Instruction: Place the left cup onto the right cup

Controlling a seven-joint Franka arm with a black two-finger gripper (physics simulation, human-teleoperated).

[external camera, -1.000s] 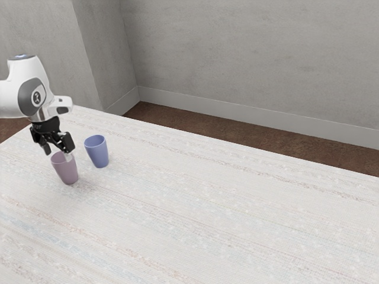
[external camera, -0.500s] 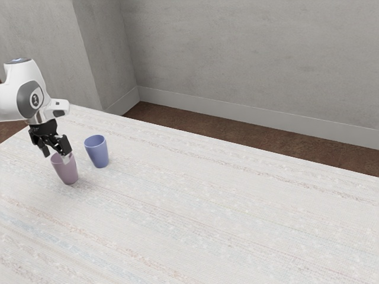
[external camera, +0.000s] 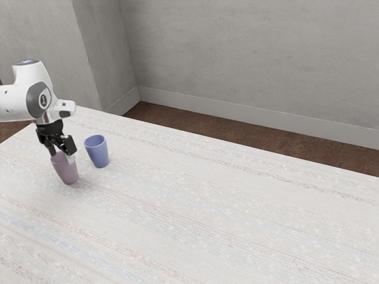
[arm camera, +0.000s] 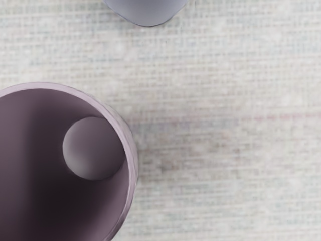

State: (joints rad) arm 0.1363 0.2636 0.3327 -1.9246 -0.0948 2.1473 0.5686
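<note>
While claw (external camera: 64, 152) hovers at tapered mauve cup's rim, smooth blue cup (external camera: 96, 152) beside

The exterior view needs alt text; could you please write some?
A black gripper sits at the rim of an upright mauve cup on a pale table. A blue cup stands apart, toward the exterior view's right.
</note>
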